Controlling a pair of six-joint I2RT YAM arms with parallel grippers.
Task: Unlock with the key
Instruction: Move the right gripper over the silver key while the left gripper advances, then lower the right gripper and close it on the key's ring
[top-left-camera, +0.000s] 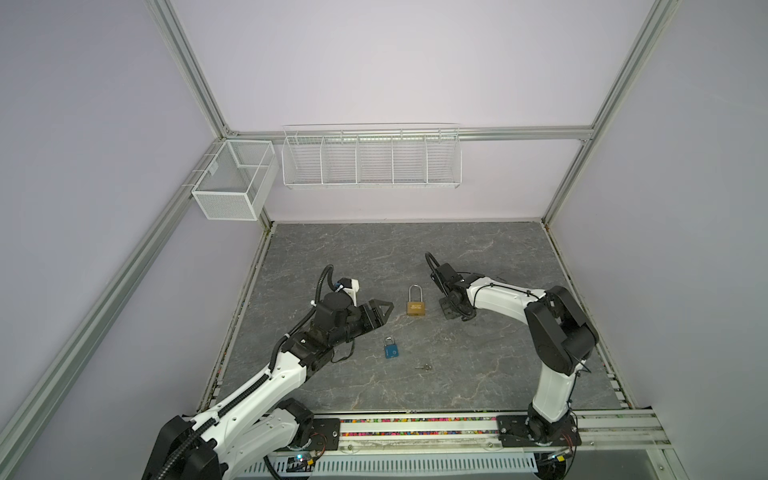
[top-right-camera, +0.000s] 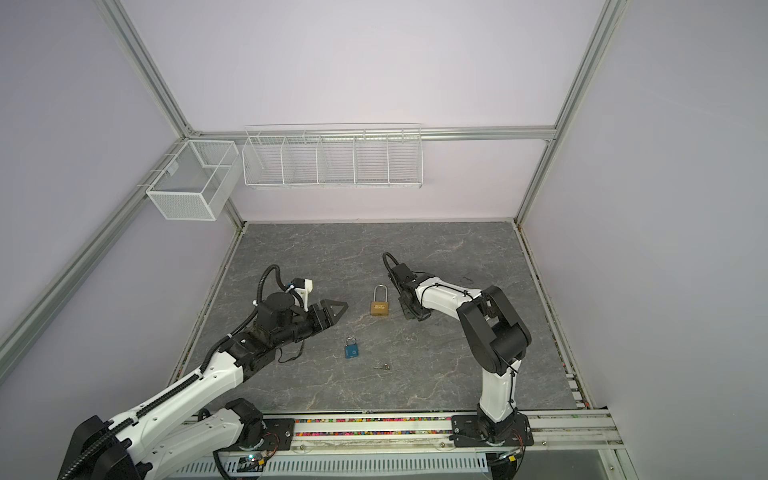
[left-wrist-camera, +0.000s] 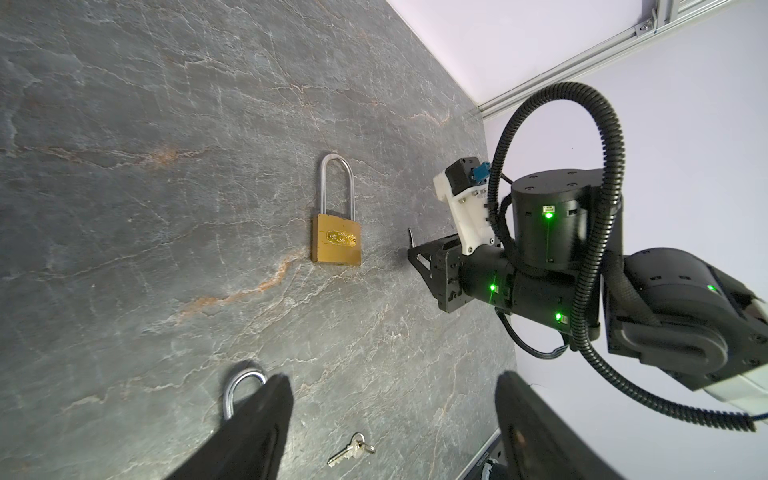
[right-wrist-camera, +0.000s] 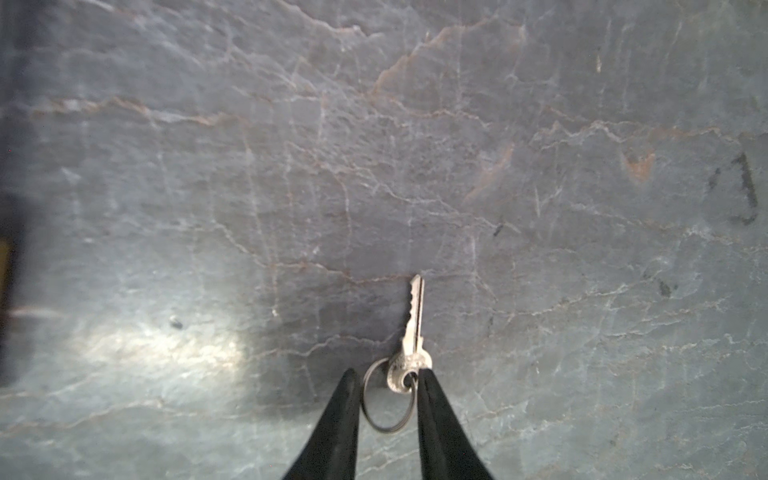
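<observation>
Right pincer (right-wrist-camera: 386, 374): pointed down at the table (top-left-camera: 498, 257), narrow, astride the head and ring of a key (right-wrist-camera: 417, 316); touching the head with one finger; clamped or not, cannot tell.
Key: blade straight out beyond the fingertips; resting or lifted, cannot tell.
Left pincer (left-wrist-camera: 392, 380): spread wide, holding nothing, above the table.
Brass padlock (top-left-camera: 416, 309): flat on the table between the two pincers, shackle closed.
Blue padlock (top-left-camera: 391, 352): flat on the table, near the left pincer's tips.
Second key (top-left-camera: 424, 367): beside the blue padlock, apart from both pincers.
Wire rack (top-left-camera: 371, 160): well beyond both pincers on the back wall, five compartments in a row, bare wall showing through each.
Mesh box (top-left-camera: 232, 187): well beyond the left pincer on the side rail, split into two compartments, mesh floor showing in both.
</observation>
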